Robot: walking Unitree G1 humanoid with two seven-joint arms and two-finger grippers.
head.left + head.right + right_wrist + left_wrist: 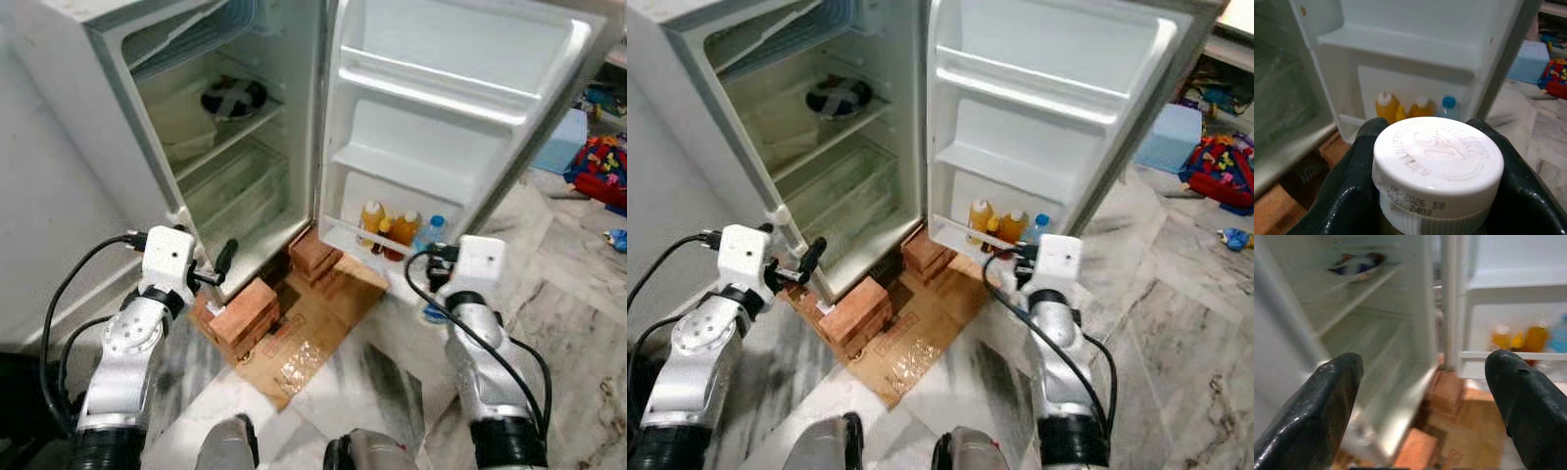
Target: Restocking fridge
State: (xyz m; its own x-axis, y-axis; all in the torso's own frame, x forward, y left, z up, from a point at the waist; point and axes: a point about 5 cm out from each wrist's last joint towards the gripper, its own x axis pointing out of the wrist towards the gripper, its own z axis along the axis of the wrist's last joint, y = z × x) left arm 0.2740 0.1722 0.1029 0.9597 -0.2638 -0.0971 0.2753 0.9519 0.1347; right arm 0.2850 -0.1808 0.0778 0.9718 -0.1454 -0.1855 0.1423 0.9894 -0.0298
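- Before the robot stands a small white fridge [88, 108] with its door [460, 117] swung wide open to the right.
- Inside the fridge, a dark, round dish [233, 97] sits on an upper shelf; the clear shelves below it look bare.
- On the lowest door shelf [343, 235], two bottles of orange drink [371, 219] stand side by side, with a smaller yellow bottle [384, 229] between them and a blue-capped bottle [434, 231] just to their right.
- The right gripper [1437, 205] is raised in front of that door shelf. Its two black fingers [1352, 191] are clamped on either side of a bottle with a white screw cap [1437, 164]; the cap carries embossed lettering and a printed date code. In the head views, part of this bottle [434, 311] shows below the right wrist.
- The left gripper [1425, 396] is held near the fridge's lower front edge, pointing into the cabinet. Its fingers [1322, 406] are spread wide apart with nothing between them.
- Red bricks [245, 313] prop up the fridge, resting on a flattened sheet of cardboard [304, 343] laid over the marble floor [578, 294].
- Far to the right, a light blue box [566, 142] and some colourful toys [602, 166] lie on the floor.
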